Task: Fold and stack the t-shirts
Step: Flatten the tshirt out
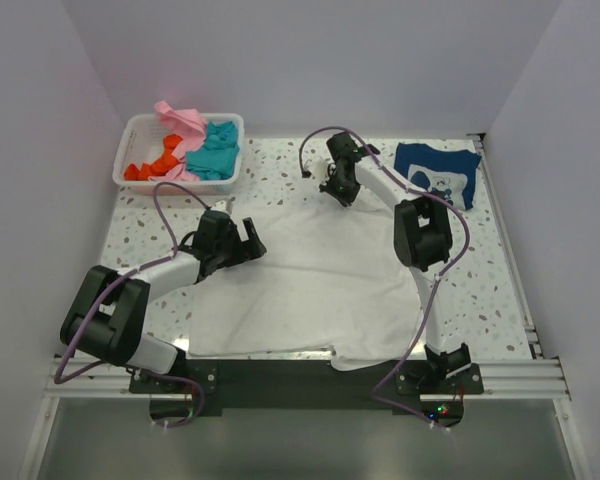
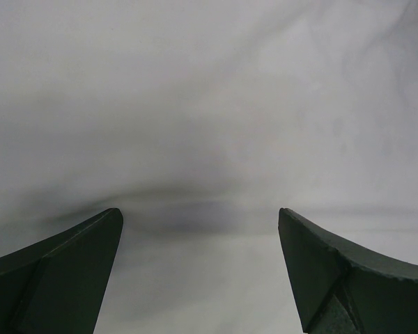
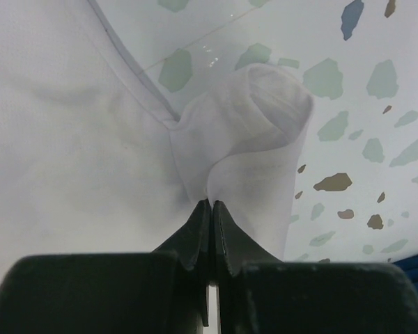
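navy t-shirt [image 1: 464, 164] print partly behind right arm [image 1: 382, 186]

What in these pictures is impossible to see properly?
- Top view: the white print on the navy blue t-shirt is partly behind the right arm, too small to read.
- Top view: pink, teal and orange cloth tangles in the white slotted plastic basket; shirt count unclear.
- Left wrist view: plain white t-shirt fills the frame; whether the open left gripper touches it is unclear.
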